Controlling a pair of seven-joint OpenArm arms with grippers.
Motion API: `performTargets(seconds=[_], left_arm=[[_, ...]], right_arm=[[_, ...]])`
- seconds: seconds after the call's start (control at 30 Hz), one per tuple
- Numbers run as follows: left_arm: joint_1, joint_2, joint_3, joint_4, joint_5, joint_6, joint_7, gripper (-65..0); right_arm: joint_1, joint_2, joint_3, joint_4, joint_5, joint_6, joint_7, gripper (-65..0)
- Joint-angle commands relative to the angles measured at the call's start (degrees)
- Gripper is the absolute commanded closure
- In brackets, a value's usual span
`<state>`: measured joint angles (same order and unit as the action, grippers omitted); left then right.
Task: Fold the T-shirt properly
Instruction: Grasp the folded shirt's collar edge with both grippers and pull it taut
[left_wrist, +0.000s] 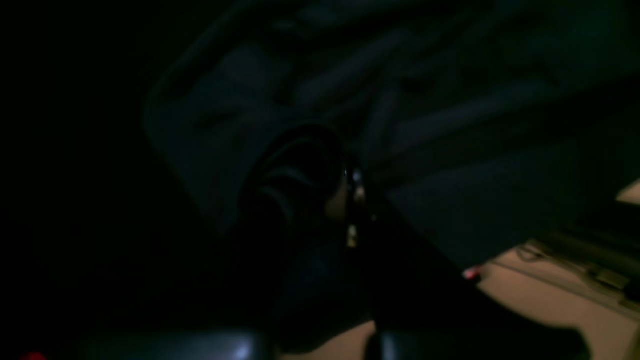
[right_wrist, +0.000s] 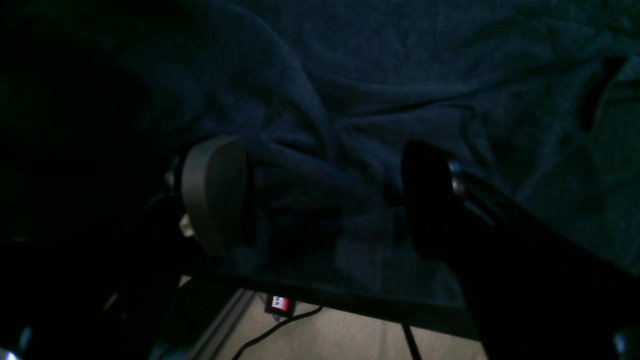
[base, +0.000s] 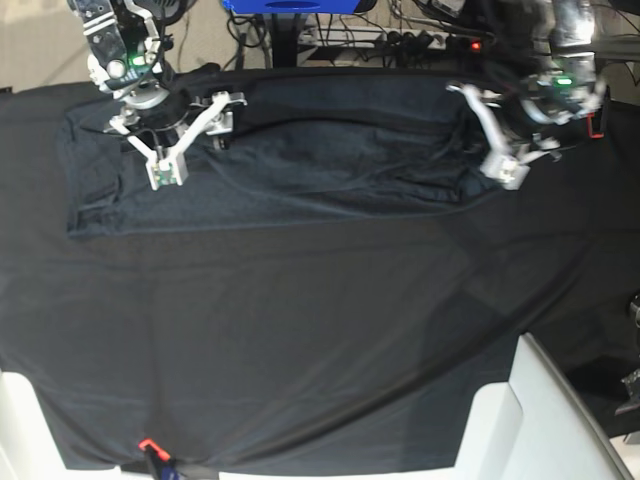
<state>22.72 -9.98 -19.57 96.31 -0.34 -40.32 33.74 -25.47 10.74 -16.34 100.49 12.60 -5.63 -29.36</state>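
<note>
Three views inspected, taken in turn.

Left wrist view, light: very dim, detail poor.
Left wrist view, garment: the charcoal-grey, soft knit T-shirt (left_wrist: 400, 100) filled the upper frame in loose folds.
Left wrist view, pincer: the left gripper (left_wrist: 350, 200) had its jaws together; dark fabric ran up against them, but whether any was pinched could not be told.
Left wrist view, surroundings: a pale beige floor (left_wrist: 550, 310) showed at the lower right.

Right wrist view, garment: the T-shirt lay rumpled across most of the frame, with creases bunched between the jaws.
Right wrist view, pincer: the right gripper (right_wrist: 325, 200) had its jaws well apart, one grey pad (right_wrist: 215, 192) on the left and one dark finger (right_wrist: 425, 195) on the right, both held above the fabric.
Right wrist view, surroundings: a black cable (right_wrist: 280, 325) ran over the pale floor below the table edge.

Base view, table: a smooth black cloth (base: 300, 350) covered the whole table.
Base view, garment: the T-shirt lay spread along the far edge, wrinkled in the middle.
Base view, right gripper: jaws apart, above the shirt's end at the picture's left.
Base view, left gripper: jaws together, at the shirt's end at the picture's right.
Base view, foreground: a white panel (base: 530, 420) stood at the near right.
</note>
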Motion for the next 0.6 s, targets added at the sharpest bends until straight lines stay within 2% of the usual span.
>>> performTargets(seconds=[0.0, 0.1, 0.27, 0.43, 0.5, 0.57], left_arm=[[-0.3, 0.8, 1.5, 2.0, 1.4, 0.3, -1.4, 0.0], [-0.3, 4.2, 5.8, 3.2, 7.2, 0.3, -1.4, 0.0], [-0.9, 5.6, 14.9, 3.0, 8.1, 0.3, -1.3, 0.0], [-1.8, 5.5, 24.1, 2.7, 7.7, 6.6, -1.3, 0.0], [-2.5, 5.7, 26.4, 2.7, 7.7, 7.2, -1.0, 0.0], [-3.5, 6.2, 28.1, 3.1, 7.7, 7.2, 2.4, 0.0]], right_arm=[[0.2, 0.1, 0.3, 1.6, 0.0, -0.1, 1.1, -44.7], [-0.2, -0.1, 3.2, 3.0, 0.1, -0.2, 1.1, -44.7], [-0.6, -0.1, 8.6, 3.2, 0.1, 0.0, 1.1, -44.7], [-1.4, -0.1, 12.2, 3.2, 0.1, 0.0, 1.1, -44.7], [-1.4, -0.1, 12.2, 3.1, 0.1, 0.0, 1.1, -44.7], [-1.5, -0.1, 12.0, 2.9, 0.1, 0.0, 1.1, -44.7]])
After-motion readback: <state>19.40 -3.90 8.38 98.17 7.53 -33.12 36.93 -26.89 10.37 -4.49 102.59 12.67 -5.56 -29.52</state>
